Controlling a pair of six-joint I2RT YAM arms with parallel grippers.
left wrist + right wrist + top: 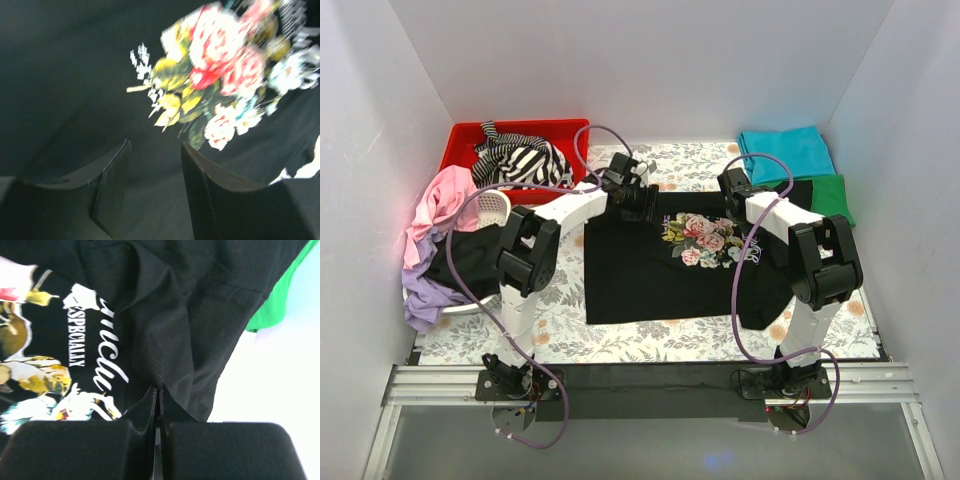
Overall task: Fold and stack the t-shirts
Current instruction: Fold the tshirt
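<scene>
Black tee (638,285), from above: spread print-up on the flowered table (620,342) between both arms, rumpled along its right side. Teal tee (785,150) and green tee (836,196) folded at far right, touching each other. Striped tee (525,160) heaped in the red bin (460,135) at far left. Pink tee (445,200) and lilac tee (425,295) draped over the white basket (496,208). Left gripper (638,196) over the far left edge of the spread cloth, right gripper (734,186) at the far right, just beyond the print.

From the left wrist: left gripper (155,147) parted to a middling gap, nothing between, poised over plain black cloth beside the rose print (225,65). Blurred, but clearly not touching the cloth.

From the right wrist: right gripper (157,392) closed tight, seemingly pinching a stitched fold of the black tee beside the pale lettering (107,365). Black cloth overlapping the green tee's edge at upper right.

Handling, by judgement: light, limp, no stiffness at all, so bound to sag and crease wherever unsupported. Grippy enough under a firm pinch, little risk of slipping. Best taken at hems, shoulder seams or corners, one on each side, and lifted evenly. Otherwise likely to drag, bunch up, or pull the green tee along.
</scene>
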